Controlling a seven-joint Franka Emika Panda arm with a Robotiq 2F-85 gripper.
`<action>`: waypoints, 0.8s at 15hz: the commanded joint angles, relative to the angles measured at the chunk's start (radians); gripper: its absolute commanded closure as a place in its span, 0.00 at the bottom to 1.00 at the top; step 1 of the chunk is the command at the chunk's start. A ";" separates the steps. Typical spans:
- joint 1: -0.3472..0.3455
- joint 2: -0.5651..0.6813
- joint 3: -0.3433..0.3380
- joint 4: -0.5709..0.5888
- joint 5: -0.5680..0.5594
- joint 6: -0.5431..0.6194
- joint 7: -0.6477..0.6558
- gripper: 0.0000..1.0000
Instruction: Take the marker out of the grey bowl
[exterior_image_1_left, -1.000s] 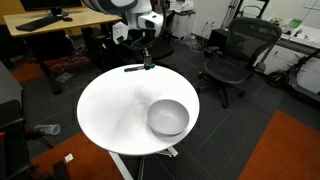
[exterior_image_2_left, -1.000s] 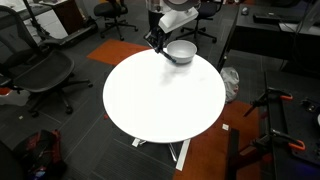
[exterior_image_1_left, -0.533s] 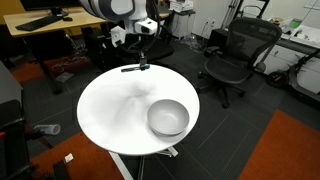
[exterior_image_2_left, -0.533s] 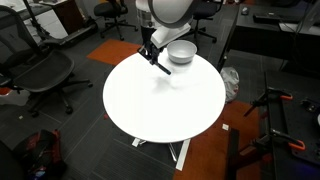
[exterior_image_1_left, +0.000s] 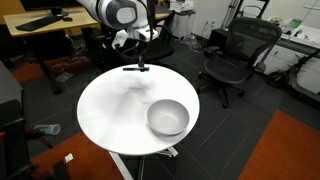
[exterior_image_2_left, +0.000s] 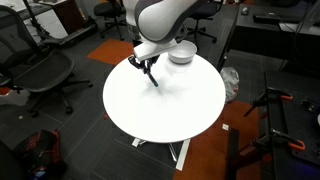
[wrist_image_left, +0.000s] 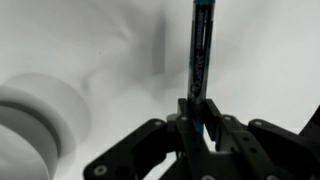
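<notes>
The marker (wrist_image_left: 200, 50) is pinched between the fingers of the gripper (wrist_image_left: 200, 118), and most of its dark, teal-tipped length sticks out ahead of them in the wrist view. It is clear of the bowl (exterior_image_1_left: 168, 118) and is held well above the bare table (exterior_image_1_left: 110, 110), near its middle, as both exterior views show (exterior_image_1_left: 132, 69) (exterior_image_2_left: 152, 76). It does not touch the surface. A faint shadow beside it in the wrist view suggests a wide gap. The bowl stands upright, well apart from the marker, and nothing is seen inside it.

The removal itself is judged done, and what is left is setting the marker down. Since it is gripped near one end, it could be levered or twisted in the grip if it is pressed against the tabletop. Once released it could roll, being round and slim, and it could be carried over the edge to the floor. A release from too high could make it bounce the same way.

Nothing else is seen on the tabletop, so no obstacle stands between the marker and the surface. An office chair (exterior_image_1_left: 235, 55), a wooden desk (exterior_image_1_left: 50, 22) and an orange floor mat (exterior_image_1_left: 285, 150) are seen around the table, all away from the gripper (exterior_image_1_left: 140, 60).
</notes>
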 joint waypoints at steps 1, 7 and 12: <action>0.046 0.050 -0.039 0.076 -0.007 -0.056 0.145 0.95; 0.045 0.117 -0.029 0.143 -0.002 -0.090 0.249 0.95; 0.029 0.170 -0.016 0.184 0.009 -0.077 0.245 0.95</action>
